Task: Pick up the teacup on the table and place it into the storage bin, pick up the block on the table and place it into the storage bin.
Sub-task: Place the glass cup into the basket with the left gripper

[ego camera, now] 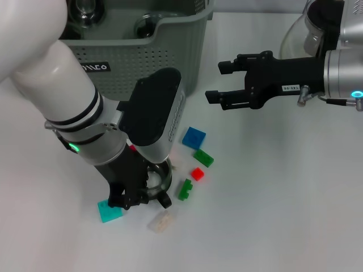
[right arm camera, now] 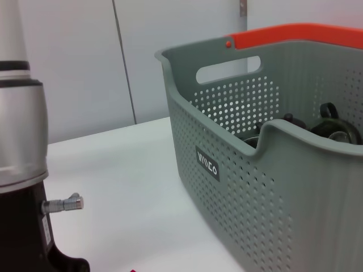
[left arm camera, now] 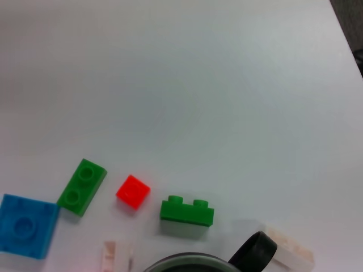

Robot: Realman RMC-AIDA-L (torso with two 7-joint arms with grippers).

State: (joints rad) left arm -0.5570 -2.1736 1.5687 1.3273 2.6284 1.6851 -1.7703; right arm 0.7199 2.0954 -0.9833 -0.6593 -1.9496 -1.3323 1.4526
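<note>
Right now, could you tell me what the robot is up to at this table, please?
The left hand is down on the table at a glass teacup, its fingers around the rim, among scattered toy blocks: blue, green, red and teal. The cup is not lifted yet. The right hand hovers open above the table beside the storage bin, holding nothing. The bin already holds some glassware.

Storage bin [ego camera: 142, 56] behind, blocks [ego camera: 194, 137] before it, teacup [ego camera: 159, 175] among blocks
</note>
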